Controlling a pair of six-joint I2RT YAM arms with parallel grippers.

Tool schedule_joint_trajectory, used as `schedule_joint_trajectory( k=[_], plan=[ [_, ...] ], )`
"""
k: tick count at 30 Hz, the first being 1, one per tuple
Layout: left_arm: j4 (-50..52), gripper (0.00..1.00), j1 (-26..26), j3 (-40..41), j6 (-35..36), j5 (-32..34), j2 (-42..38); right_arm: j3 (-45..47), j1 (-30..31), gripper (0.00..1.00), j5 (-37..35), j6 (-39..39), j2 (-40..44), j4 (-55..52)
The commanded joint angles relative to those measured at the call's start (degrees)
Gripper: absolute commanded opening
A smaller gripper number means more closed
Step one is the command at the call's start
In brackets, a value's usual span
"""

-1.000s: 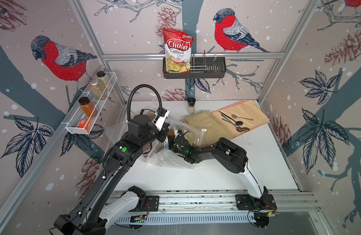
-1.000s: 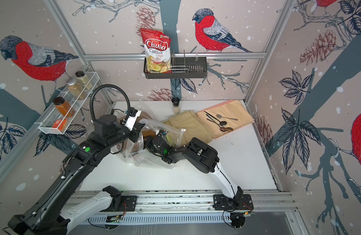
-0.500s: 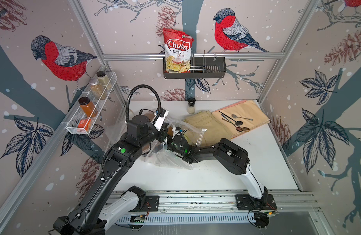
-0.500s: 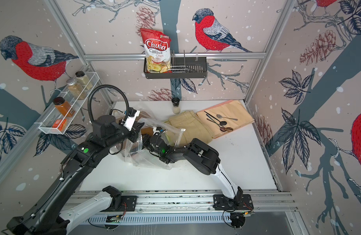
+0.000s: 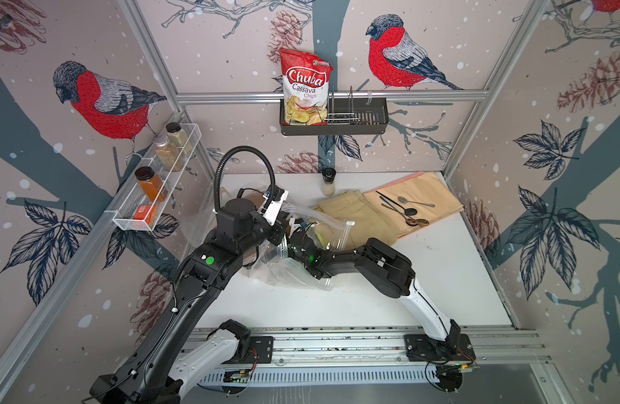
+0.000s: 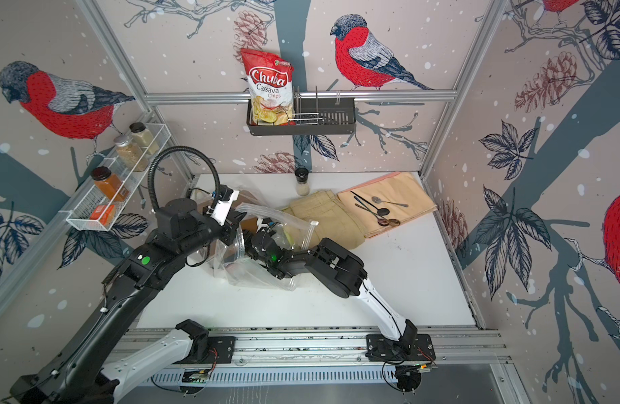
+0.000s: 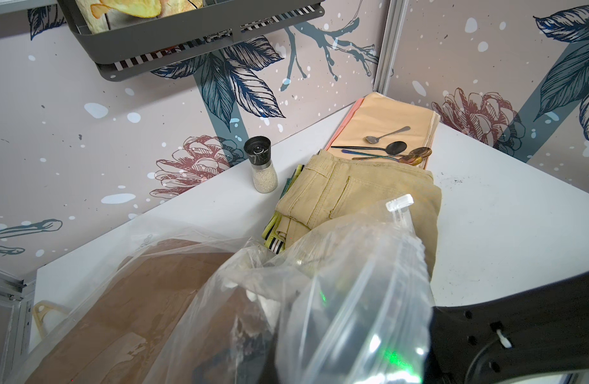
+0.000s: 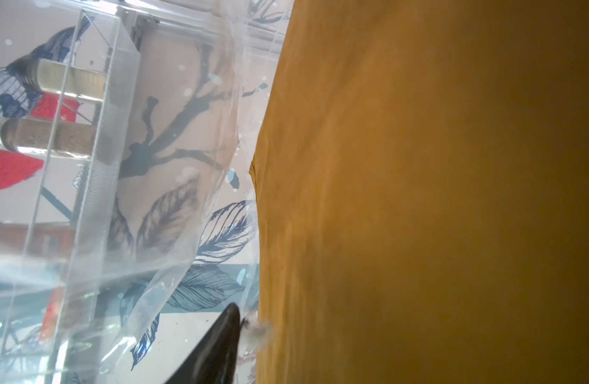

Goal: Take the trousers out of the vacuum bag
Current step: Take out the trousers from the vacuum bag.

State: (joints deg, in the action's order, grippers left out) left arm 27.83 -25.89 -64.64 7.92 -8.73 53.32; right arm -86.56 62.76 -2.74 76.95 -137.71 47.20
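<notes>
The left gripper [image 5: 282,229] is pinched tight on the vacuum bag [image 5: 284,276], holding its mouth up. The right gripper [image 5: 290,238] is inside the bag, right beside the mustard brown trousers [image 8: 419,199]; I cannot tell if it grips them. Next, I think, it must grab them and pull them out, over by the khaki trousers [image 5: 357,217].

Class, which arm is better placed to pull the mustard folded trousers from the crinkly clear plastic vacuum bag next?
Right, likely: the right gripper reaches inside the vacuum bag beside the mustard trousers; the shut left gripper seems to hold its mouth.
</notes>
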Motion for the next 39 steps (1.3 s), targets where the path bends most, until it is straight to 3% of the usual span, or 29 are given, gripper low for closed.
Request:
schedule_joint_trajectory(
  k=[1,13,25,39],
  plan=[
    [-0.05,0.0,-0.04,-0.09,0.6,0.25,-0.15,-1.94,-0.09,0.57,-0.43,0.46,-1.18,-0.12],
    [-0.76,0.0,-0.02,1.01,0.02,0.29,-1.0,-8.97,-1.13,0.54,-3.03,-1.64,-4.81,-2.46],
    [-0.24,0.0,-0.04,1.64,0.09,2.05,-2.34,-9.47,-1.55,0.01,-1.81,-4.57,-3.52,-5.8],
    [-1.99,0.0,-0.04,2.59,-0.41,3.87,-1.65,-9.01,0.72,0.0,-5.79,-12.81,4.82,-17.35]
  ],
)
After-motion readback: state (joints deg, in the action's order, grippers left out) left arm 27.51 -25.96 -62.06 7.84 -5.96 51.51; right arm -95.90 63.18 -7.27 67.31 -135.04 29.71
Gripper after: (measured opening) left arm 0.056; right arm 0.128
